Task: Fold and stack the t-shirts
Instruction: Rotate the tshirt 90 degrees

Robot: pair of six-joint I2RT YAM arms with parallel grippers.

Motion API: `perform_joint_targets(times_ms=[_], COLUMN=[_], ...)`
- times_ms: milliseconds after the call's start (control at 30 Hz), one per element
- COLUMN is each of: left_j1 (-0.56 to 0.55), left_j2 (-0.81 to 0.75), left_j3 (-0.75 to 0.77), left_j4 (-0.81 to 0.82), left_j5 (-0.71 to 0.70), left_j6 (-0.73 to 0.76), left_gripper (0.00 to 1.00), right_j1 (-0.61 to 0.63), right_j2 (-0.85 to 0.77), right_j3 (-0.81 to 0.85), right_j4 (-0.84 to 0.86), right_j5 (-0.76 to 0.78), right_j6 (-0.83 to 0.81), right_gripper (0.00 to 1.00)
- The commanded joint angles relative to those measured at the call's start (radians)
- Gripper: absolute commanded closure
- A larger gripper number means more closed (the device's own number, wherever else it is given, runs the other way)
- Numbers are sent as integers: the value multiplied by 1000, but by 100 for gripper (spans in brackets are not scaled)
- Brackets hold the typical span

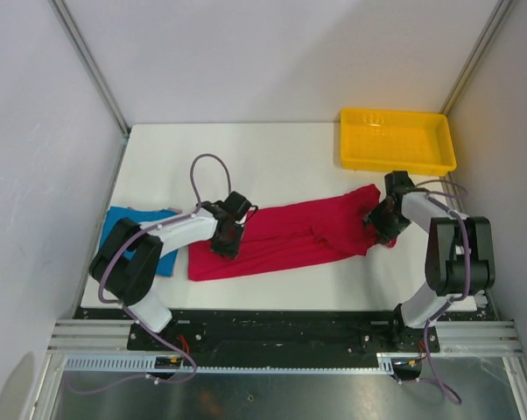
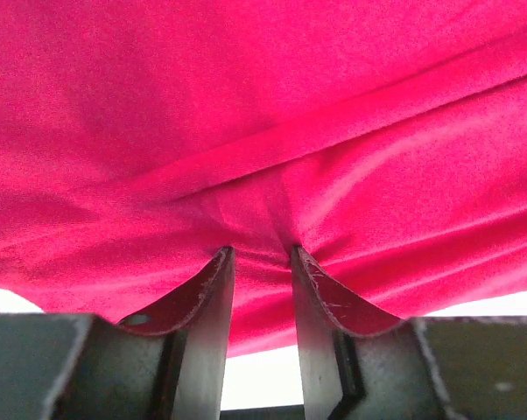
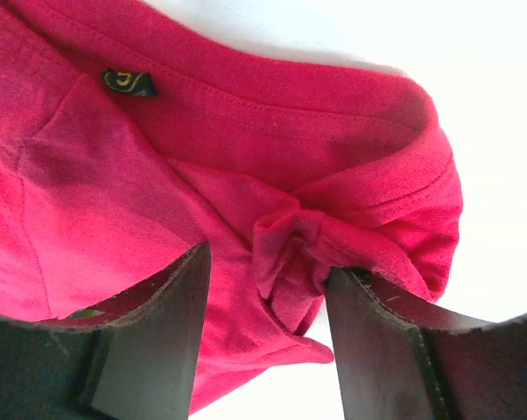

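Gripped at the right end and stretched long across the worktop: red t-shirt.
Left tool part open on the cloth near the left end, its fingertips apart; right tool clamped on a bunched wad by the collar, near a small dark label. At the worktop's left edge, blue t-shirt, partly under the left arm, apart from the red. In the far right corner, yellow tray.

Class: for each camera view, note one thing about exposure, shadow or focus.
Top external: even light, only soft shadows around the red shirt. Left wrist: it fills the frame, slightly soft. Right wrist: table washed out white, fingers underexposed.
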Motion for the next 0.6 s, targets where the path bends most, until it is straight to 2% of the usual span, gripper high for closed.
perform_joint_targets(times_ms=[0,300,567], left_j1=[-49,-120,-127], left_j2=[-46,-87,-105], left_j3=[-76,-63,-24], left_j4=[-53,-52,-52], left_j5=[133,223,255], left_j6=[-81,-157,-170], left_gripper=[62,63,63], right_j1=[78,242,383], right_j2=[145,415,702], right_j3=[111,467,947], right_j4=[121,41,-165], right_j5=[97,100,96], right_j6=[-24,-82,-210], right_gripper=[42,43,44])
